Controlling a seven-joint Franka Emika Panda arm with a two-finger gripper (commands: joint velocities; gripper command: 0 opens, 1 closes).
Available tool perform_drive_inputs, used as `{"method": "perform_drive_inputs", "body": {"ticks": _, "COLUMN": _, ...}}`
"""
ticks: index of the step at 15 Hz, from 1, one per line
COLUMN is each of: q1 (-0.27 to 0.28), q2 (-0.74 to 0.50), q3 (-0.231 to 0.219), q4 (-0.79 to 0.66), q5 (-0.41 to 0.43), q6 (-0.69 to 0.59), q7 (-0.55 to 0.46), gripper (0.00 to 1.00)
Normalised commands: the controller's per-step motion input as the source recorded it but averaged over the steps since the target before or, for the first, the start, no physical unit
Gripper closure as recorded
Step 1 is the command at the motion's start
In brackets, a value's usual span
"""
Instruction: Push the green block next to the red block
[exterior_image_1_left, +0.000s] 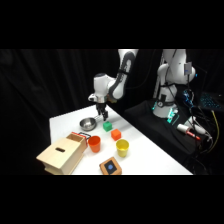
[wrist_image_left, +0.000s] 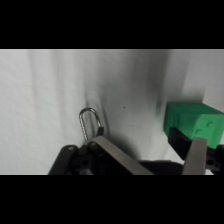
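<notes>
Two small cubes matter on this white table (exterior_image_1_left: 150, 150): the green block (exterior_image_1_left: 107, 127) sits toward the far side, and the red block (exterior_image_1_left: 116, 134) lies just beside it, nearer the camera and slightly to the right, with a thin strip of table showing between them in the side view. Above and just behind the green block hangs the gripper (exterior_image_1_left: 102, 113), its white arm reaching in from the upper right; the dark fingers point down close to the cube's far edge, and whether they touch it I cannot tell from this side. In the wrist view the green block (wrist_image_left: 196, 122) fills the right edge, partly covered by one grey finger (wrist_image_left: 196, 155) rising from the bottom, while the other finger (wrist_image_left: 117, 156) slants up from the lower middle, well apart from the first; the fingers are spread and clasp nothing. The metal bowl's wire loop sticks out over the table just past that second finger. To the left of the gripper rests the metal bowl (exterior_image_1_left: 88, 123). Nearer the front stand an orange-red cup (exterior_image_1_left: 94, 144) and a yellow cup (exterior_image_1_left: 122, 147), a wooden box (exterior_image_1_left: 61, 156) with a slot in its lid at the left corner, and a small brown block with a dark blue top (exterior_image_1_left: 110, 166)
</notes>
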Motion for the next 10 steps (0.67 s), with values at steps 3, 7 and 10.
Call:
{"method": "perform_drive_inputs", "body": {"ticks": 3, "q1": -0.064, "q2": 0.10, "q3": 0.000, "q4": -0.03, "q5": -0.166, "q6": 0.28, "q7": 0.05, "gripper": 0.00}}
{"method": "perform_drive_inputs", "body": {"ticks": 7, "q1": -0.062, "q2": 0.02, "q3": 0.036, "q4": -0.06, "q5": -0.132, "q6": 0.18, "q7": 0.06, "gripper": 0.00}}
{"method": "perform_drive_inputs", "body": {"ticks": 10, "q1": 0.024, "q2": -0.17, "q3": 0.055, "q4": -0.17, "q5": -0.115, "q6": 0.08, "q7": 0.14, "gripper": 0.00}}
